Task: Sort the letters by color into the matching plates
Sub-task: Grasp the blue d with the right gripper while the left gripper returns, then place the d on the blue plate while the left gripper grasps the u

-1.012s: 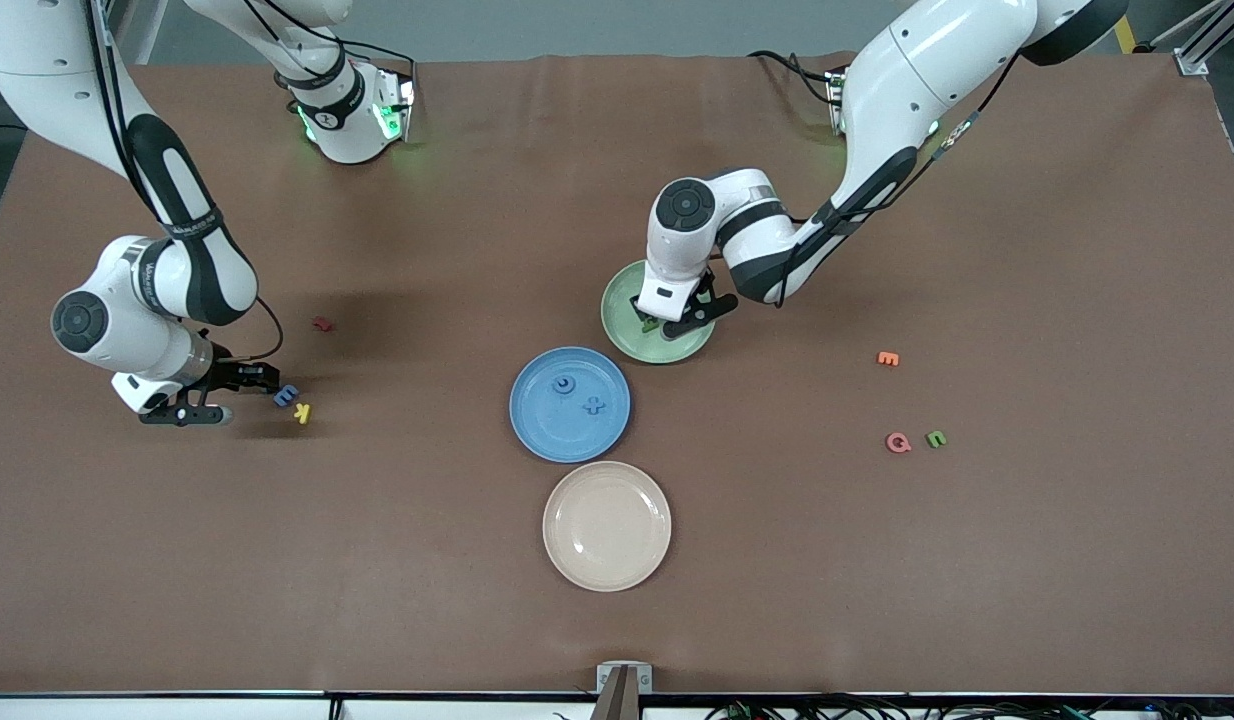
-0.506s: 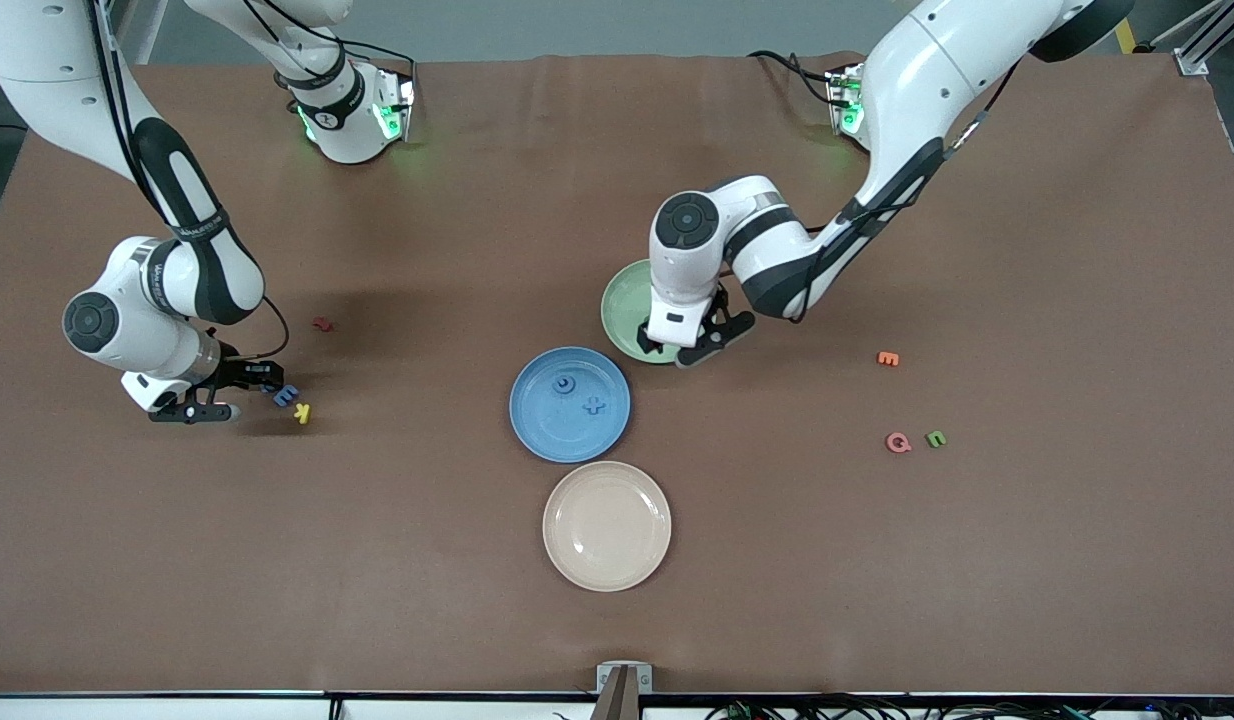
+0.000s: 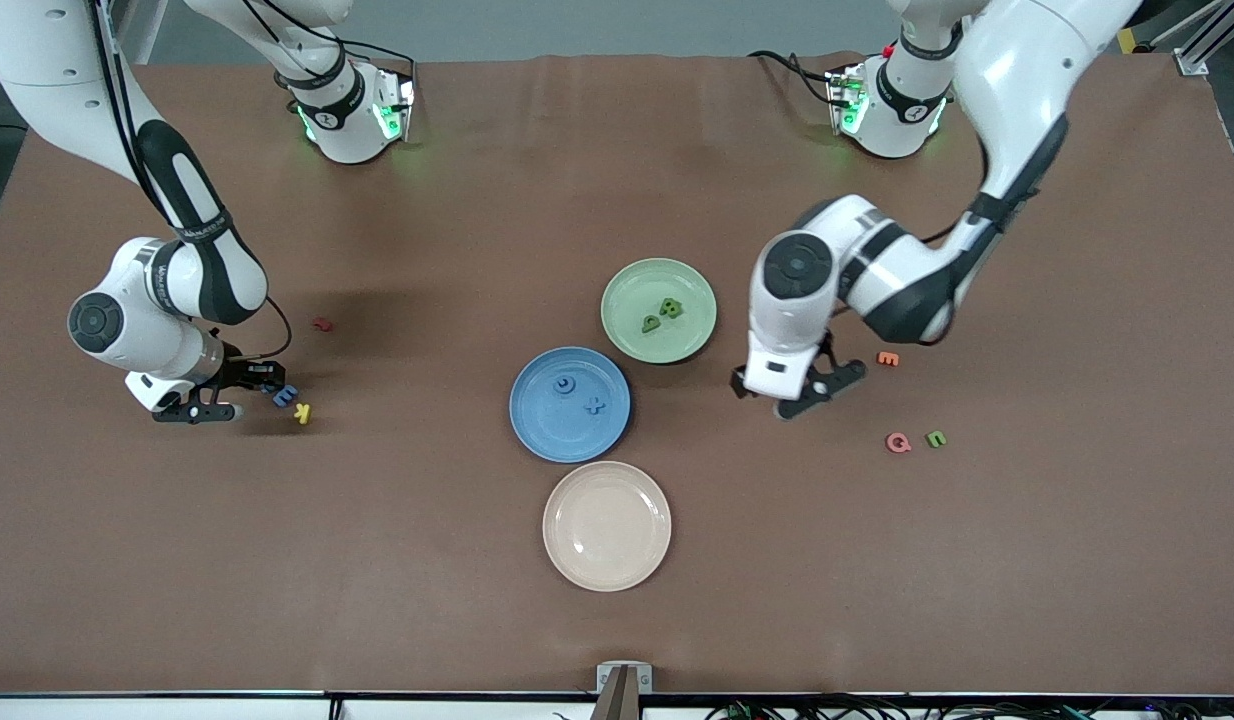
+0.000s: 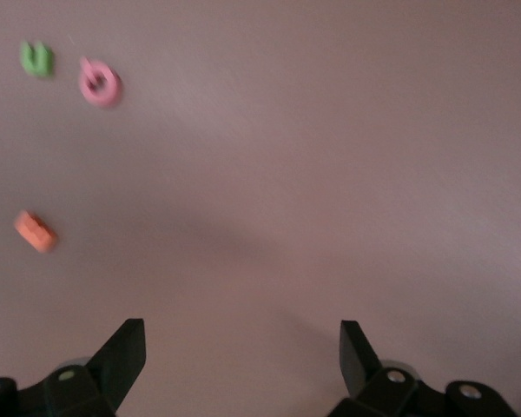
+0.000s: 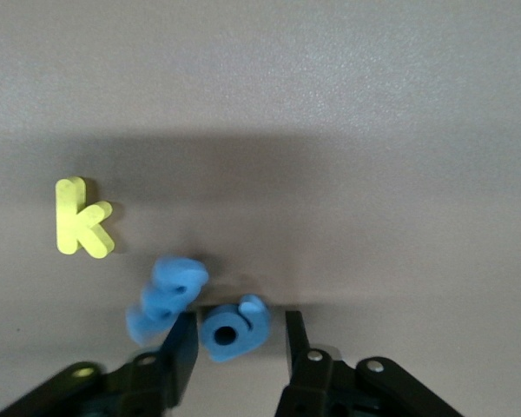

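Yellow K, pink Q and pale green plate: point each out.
yellow K (image 5: 81, 218), right wrist view, on its stem.
pink Q (image 3: 897, 442), front view, on its ring.
pale green plate (image 3: 632, 290), front view, on bare inner surface.

Three plates run mid-table: the farthest plate (image 3: 627, 285) holds two letters (image 3: 669, 308), the middle plate (image 3: 547, 425) two more (image 3: 564, 383), and the nearest plate (image 3: 607, 526) sits closest to the camera. Toward the right arm's end, K (image 3: 301, 412) lies beside a letter pair (image 5: 167, 300), one of them between the right end effector's (image 5: 239, 334) parted fingers. The left end effector (image 3: 812, 390) hangs spread over the table near E (image 3: 887, 358).
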Robot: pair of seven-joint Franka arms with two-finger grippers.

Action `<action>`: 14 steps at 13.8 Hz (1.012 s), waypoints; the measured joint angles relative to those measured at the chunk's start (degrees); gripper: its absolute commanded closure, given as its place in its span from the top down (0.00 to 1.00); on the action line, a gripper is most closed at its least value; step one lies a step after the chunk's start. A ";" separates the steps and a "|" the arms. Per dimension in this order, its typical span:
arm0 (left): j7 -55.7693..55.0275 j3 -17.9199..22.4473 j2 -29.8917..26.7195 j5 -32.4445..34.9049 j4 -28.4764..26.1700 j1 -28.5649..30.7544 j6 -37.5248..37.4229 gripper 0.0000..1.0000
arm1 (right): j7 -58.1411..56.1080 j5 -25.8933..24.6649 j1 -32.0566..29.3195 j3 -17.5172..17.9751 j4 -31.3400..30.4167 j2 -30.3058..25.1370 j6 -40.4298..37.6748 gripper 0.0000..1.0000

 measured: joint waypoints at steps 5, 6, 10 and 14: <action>18.32 0.15 0.26 0.00 -0.60 12.24 0.00 0.90 | 0.00 -0.03 0.00 -0.02 -0.01 0.49 0.94 0.29; 22.24 0.18 0.57 0.00 -0.73 14.40 0.17 0.89 | 0.00 -0.04 0.00 -0.03 -0.02 0.45 0.96 0.27; 32.06 0.27 2.99 0.01 -1.15 21.14 2.57 0.84 | 0.00 -0.04 0.02 0.11 0.44 0.41 0.87 0.24; 38.29 0.50 5.11 0.13 -2.81 25.69 8.45 0.79 | 0.38 -0.04 1.95 0.69 7.79 -2.20 -11.26 0.24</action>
